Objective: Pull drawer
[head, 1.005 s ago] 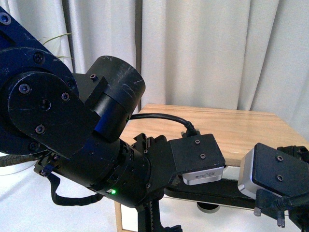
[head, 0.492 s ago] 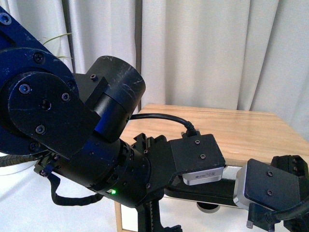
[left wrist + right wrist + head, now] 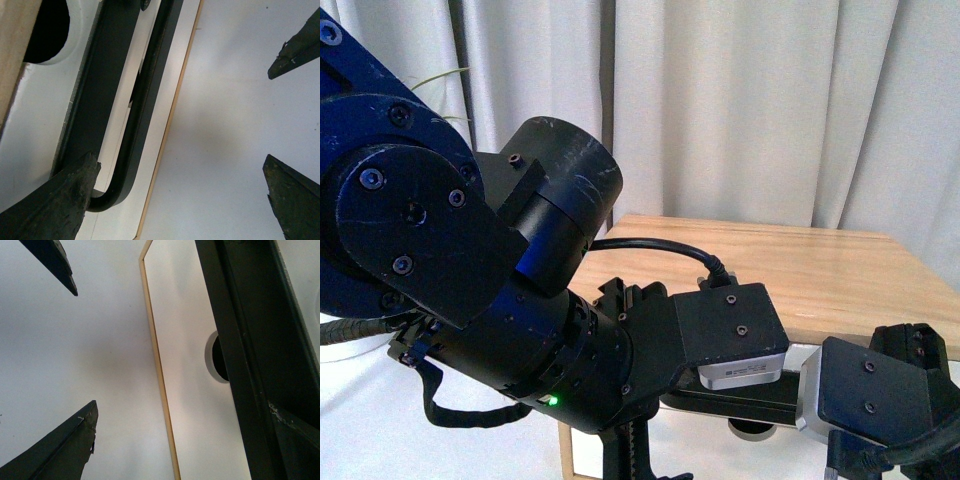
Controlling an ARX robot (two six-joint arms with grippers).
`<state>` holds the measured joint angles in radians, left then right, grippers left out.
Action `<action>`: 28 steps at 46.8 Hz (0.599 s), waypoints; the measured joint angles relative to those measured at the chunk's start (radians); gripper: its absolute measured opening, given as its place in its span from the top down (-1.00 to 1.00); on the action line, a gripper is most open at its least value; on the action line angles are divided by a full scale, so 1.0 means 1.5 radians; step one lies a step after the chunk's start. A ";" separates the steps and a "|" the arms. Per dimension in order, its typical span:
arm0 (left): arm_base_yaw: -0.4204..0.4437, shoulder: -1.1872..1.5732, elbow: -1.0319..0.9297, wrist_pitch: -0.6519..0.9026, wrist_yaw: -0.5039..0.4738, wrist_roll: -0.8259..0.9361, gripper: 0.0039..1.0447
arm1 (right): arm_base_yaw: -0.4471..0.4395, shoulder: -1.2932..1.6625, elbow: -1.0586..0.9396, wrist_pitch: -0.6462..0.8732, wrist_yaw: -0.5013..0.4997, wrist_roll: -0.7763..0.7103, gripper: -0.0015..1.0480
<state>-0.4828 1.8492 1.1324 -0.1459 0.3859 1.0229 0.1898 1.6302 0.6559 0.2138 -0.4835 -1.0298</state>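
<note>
the drawer (image 3: pixel 35 115) sits just under the wooden top (image 3: pixel 790 270), white front facing both arms. it is probably rigid and light on its runners. the black handle (image 3: pixel 145 100) below the notch (image 3: pixel 47 30) looks the place to hook. its contents are hidden. the left gripper (image 3: pixel 180 160) gapes wide, one finger (image 3: pixel 60 200) at the handle's end, holding nothing. the right gripper (image 3: pixel 181 405) is likewise spread and empty.

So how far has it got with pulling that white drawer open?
Barely started, it seems. Done: the left gripper and right gripper are down at the drawer, its black handle close in the left wrist view. In hand: both are open, holding nothing, beside the handle, not around it. Left: grip the handle and pull; I see no sign the drawer is out from under the cabinet top.
</note>
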 joint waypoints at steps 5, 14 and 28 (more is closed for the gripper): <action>-0.001 -0.003 0.000 -0.011 -0.001 0.011 -0.89 | 0.000 -0.004 0.001 -0.017 -0.005 -0.014 -0.83; -0.005 -0.016 -0.013 -0.023 0.004 0.030 -0.89 | -0.001 -0.019 -0.004 -0.044 -0.013 -0.039 -0.83; -0.015 -0.053 -0.058 -0.030 0.007 0.062 -0.89 | 0.001 -0.057 -0.035 -0.073 -0.022 -0.076 -0.83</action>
<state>-0.5053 1.7702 1.0451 -0.1913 0.3958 1.1152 0.1905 1.5448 0.6037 0.1036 -0.5171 -1.1442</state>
